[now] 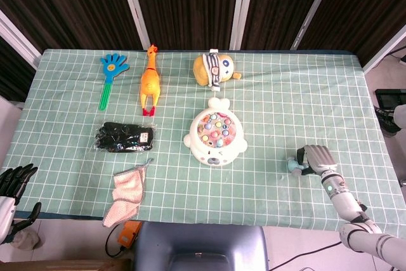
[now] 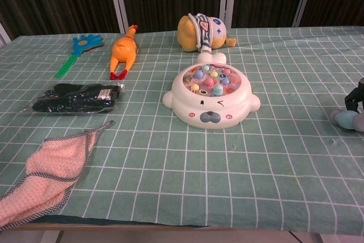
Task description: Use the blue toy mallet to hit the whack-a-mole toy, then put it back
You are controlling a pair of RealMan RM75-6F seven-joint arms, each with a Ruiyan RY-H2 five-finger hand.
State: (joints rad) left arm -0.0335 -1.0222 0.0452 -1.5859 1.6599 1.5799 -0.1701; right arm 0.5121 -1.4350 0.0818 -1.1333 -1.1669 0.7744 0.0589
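The right hand (image 1: 315,157) lies low over the table's right side, palm down, fingers curled toward the left, its forearm running back to the lower right corner. The left hand (image 1: 14,179) hangs off the table's left edge, dark fingers spread apart and holding nothing
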